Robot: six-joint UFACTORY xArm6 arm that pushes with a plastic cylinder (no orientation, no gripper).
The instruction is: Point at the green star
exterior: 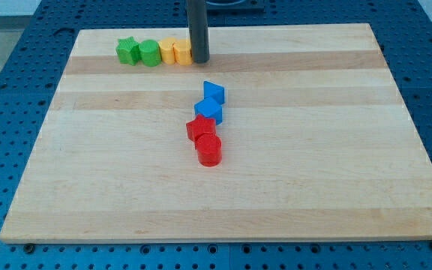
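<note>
Currently: my tip (199, 60) — no jaws to tell of — touches the yellow block (183, 52); green star (127, 50) sits unreached at the row's far end.

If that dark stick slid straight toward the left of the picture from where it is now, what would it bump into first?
Most likely the yellow block right beside my tip; they look touching or nearly so. Beyond it sit another yellow block, a green block, then the green star.

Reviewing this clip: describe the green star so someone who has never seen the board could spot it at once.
Look along the view's top edge of the wooden board, where four blocks form a row left of my tip. The green star is the leftmost one. Its neighbour, the green cylinder, shares its colour but is rounded, while the star has points.
</note>
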